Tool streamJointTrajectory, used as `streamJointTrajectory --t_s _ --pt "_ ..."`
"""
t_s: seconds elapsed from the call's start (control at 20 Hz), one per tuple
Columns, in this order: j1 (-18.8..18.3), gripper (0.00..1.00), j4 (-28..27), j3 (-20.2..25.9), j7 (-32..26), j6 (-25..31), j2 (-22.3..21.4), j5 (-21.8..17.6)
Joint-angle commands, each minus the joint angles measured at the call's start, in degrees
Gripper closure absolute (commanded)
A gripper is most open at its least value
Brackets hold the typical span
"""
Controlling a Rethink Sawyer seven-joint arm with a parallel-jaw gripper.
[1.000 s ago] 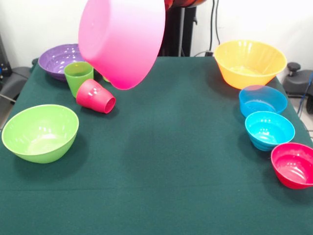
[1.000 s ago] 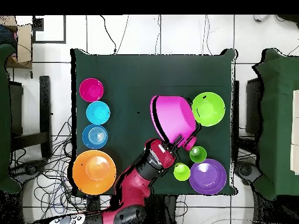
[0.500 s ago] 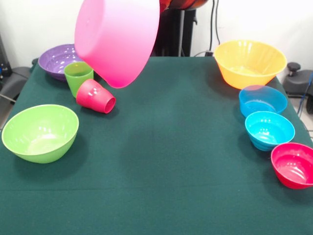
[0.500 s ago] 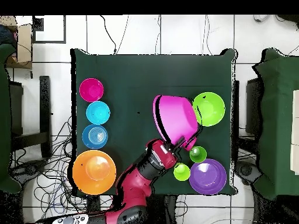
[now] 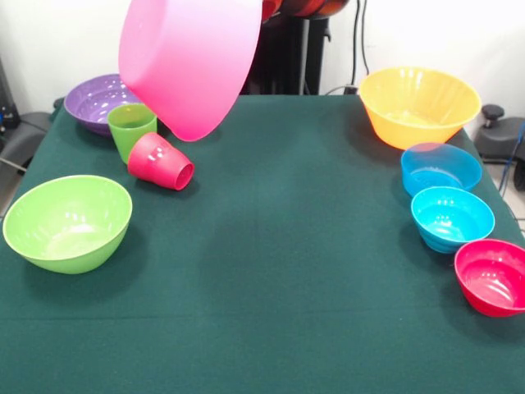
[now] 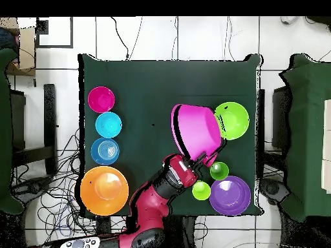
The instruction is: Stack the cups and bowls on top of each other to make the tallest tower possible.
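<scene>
Right now I have the pink bowl [image 5: 190, 61] aloft, tilted, my hand [image 6: 208, 157] clamped on its rim. From the red cup [image 5: 161, 162], the lime-green bowl [image 5: 67, 222] sits at 1 o'clock in the overhead view; I'd level the pink bowl before lowering.

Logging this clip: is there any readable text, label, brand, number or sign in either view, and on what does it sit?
None can be read in either view.
The pink bowl, held up tilted over the table, is plain and unmarked, as are the orange bowl, the lime-green bowl and the red cup.
The arm shows no legible marking.
</scene>
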Motion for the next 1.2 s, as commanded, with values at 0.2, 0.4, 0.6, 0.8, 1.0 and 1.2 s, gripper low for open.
streamJointTrajectory --t_s 0.2,0.4,0.6,0.8,1.0,1.2 --pt "0.11 1.0 -3.43 10.41 7.32 -2.63 1.62 1.26" --pt "-0.1 1.0 -3.57 10.32 7.19 -3.16 1.43 -0.09" --pt "-0.37 1.0 -3.59 10.57 7.08 -3.58 1.05 -0.59" --pt "-0.59 1.0 -3.66 10.97 7.18 -4.26 0.81 -0.35" --pt "-0.62 1.0 -3.52 11.44 6.56 -4.44 0.38 0.27" --pt "-0.82 1.0 -3.59 11.69 6.73 -4.93 0.19 0.17"
